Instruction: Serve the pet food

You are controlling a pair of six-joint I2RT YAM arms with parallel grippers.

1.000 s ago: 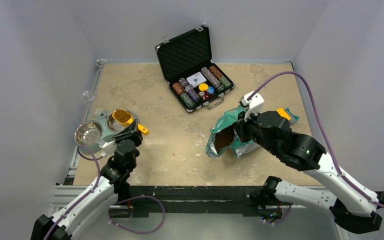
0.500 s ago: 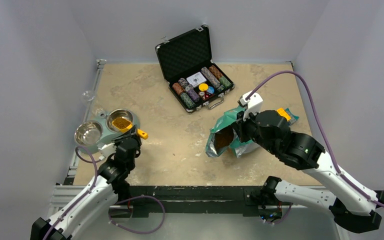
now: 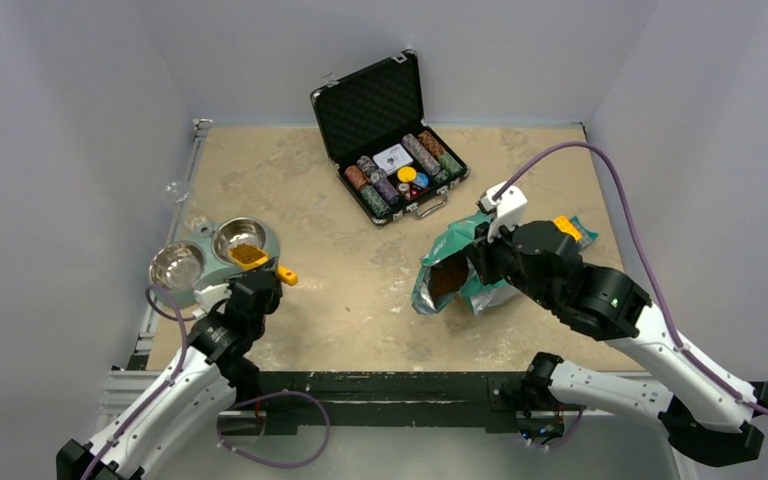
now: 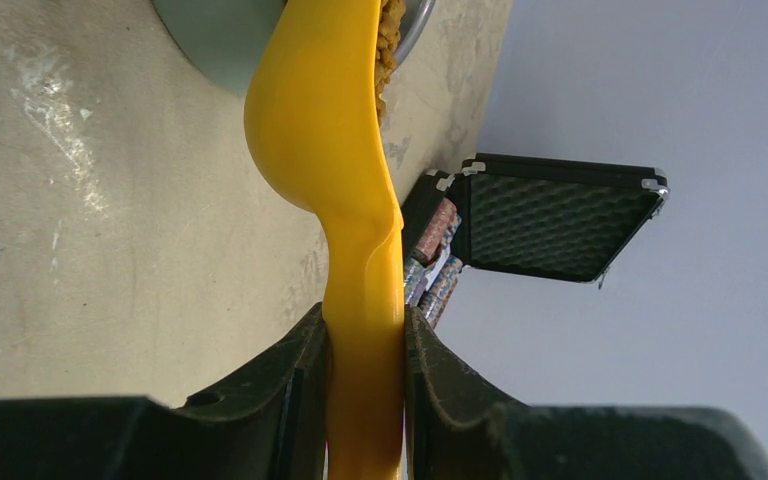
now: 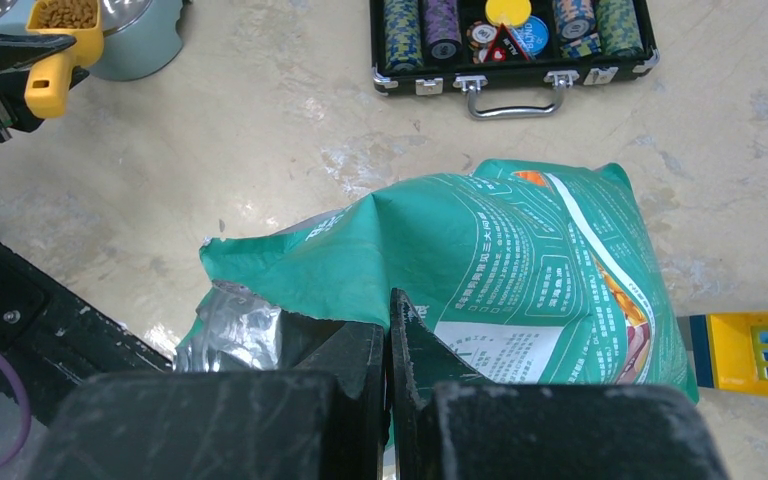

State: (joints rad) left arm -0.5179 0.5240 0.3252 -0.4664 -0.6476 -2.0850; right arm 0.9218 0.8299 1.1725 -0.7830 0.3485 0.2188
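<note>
My left gripper (image 3: 260,287) is shut on the handle of a yellow scoop (image 3: 250,256). The scoop's head holds brown pet food and sits at the near rim of the right steel bowl (image 3: 232,232). In the left wrist view my gripper (image 4: 365,400) clamps the scoop (image 4: 330,150), with pet food (image 4: 391,30) at its edge. My right gripper (image 3: 482,260) is shut on the torn top edge of the teal-green pouch (image 3: 465,240), holding it up and open, with pet food (image 3: 448,281) showing inside. The right wrist view shows the gripper (image 5: 388,335) on the pouch (image 5: 480,240) and the scoop (image 5: 60,45).
An empty steel bowl (image 3: 176,266) sits left of the one by the scoop in a teal stand (image 3: 212,272). An open black case of poker chips (image 3: 392,165) stands at the back middle. A yellow object (image 3: 567,227) lies behind the pouch. The left table edge is close to the bowls.
My left arm has drawn back toward the near edge. The scoop's head moved from over the middle of the right bowl to its near rim. The right arm and pouch have not moved.
</note>
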